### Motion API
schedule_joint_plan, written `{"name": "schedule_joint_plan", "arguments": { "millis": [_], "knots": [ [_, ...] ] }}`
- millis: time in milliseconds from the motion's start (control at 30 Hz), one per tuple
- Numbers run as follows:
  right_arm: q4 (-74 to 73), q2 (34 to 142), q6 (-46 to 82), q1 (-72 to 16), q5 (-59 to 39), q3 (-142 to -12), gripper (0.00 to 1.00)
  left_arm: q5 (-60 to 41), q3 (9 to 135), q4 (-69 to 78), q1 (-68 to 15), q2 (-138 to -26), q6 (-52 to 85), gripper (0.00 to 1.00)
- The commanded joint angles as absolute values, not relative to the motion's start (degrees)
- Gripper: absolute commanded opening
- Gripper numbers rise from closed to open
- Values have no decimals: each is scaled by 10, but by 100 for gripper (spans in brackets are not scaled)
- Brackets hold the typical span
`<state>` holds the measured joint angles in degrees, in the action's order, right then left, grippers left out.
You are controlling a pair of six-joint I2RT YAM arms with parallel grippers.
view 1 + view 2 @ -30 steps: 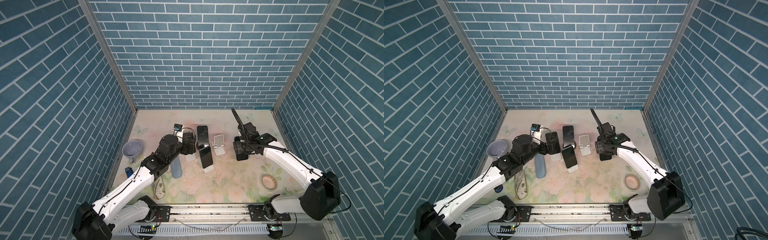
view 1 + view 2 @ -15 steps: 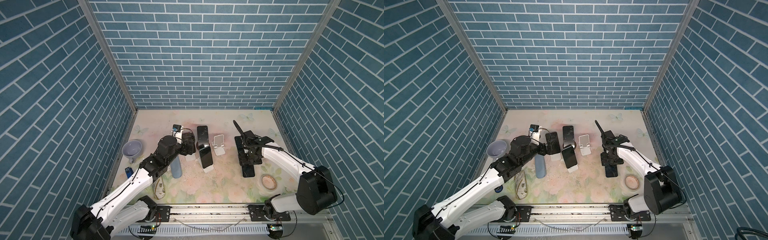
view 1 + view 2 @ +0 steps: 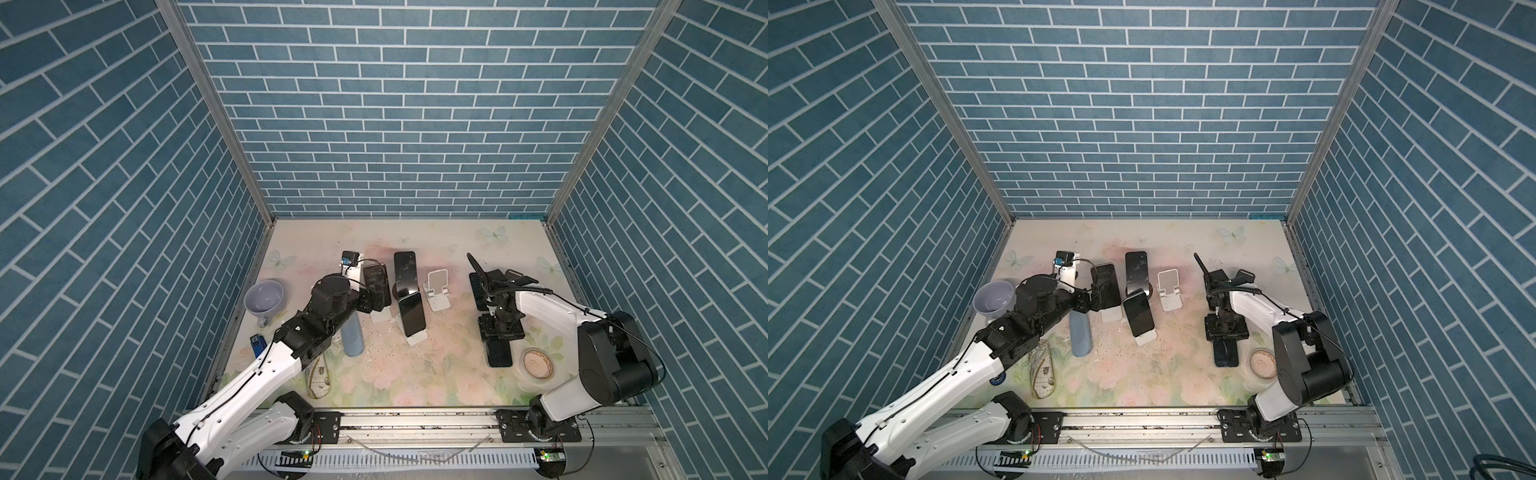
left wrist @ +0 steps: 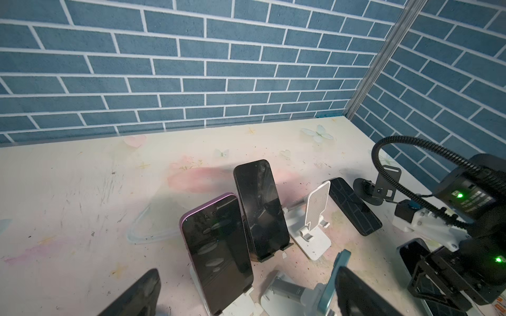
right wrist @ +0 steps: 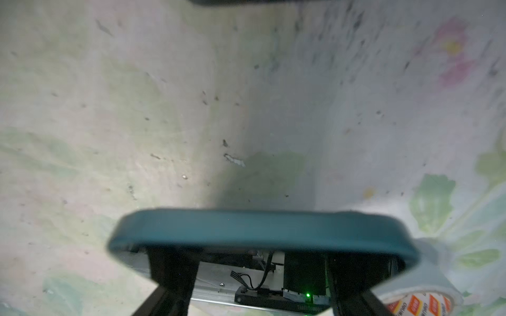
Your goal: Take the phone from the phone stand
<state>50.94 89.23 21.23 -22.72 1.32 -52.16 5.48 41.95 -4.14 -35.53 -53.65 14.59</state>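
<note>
Teal-cased dark phone (image 3: 498,355) is off the stands and lies flat and low on the floral-print desk (image 3: 415,374), front right. I can't tell from up top whether it's fully resting on the surface. R end effector (image 3: 500,330) sits over the phone's far half, jaws part-open and clamped on its long edges. In the R wrist view, black fingers (image 5: 172,273) show at either side under the teal rim. Beige tape roll (image 3: 537,363) is just beside the phone on its right, not touching.

White folding phone stand (image 3: 436,291) is mid-desk, well apart to the left. L end effector (image 3: 376,297) is spread as wide as it goes w/ nothing gripped, right up against a dark phone on a white base (image 3: 376,280). Contact there I can't tell. Two more dark phones lean on stands between that one and the white folding stand: a black slab (image 3: 405,270) and a teal-rimmed one (image 4: 216,254).
</note>
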Motion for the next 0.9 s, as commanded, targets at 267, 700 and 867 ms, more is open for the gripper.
{"name": "schedule_joint_plan", "arguments": {
  "millis": [267, 700, 867],
  "knots": [
    [491, 951, 237, -216, 0, -504, 70, 66, 402, -39, -357, -525, 144, 100],
    [464, 982, 254, -214, 22, -514, 75, 69, 405, -47, -357, -529, 144, 100],
    [458, 982, 271, -214, 23, -515, 76, 70, 405, -46, -357, -531, 144, 100]
  ]
}}
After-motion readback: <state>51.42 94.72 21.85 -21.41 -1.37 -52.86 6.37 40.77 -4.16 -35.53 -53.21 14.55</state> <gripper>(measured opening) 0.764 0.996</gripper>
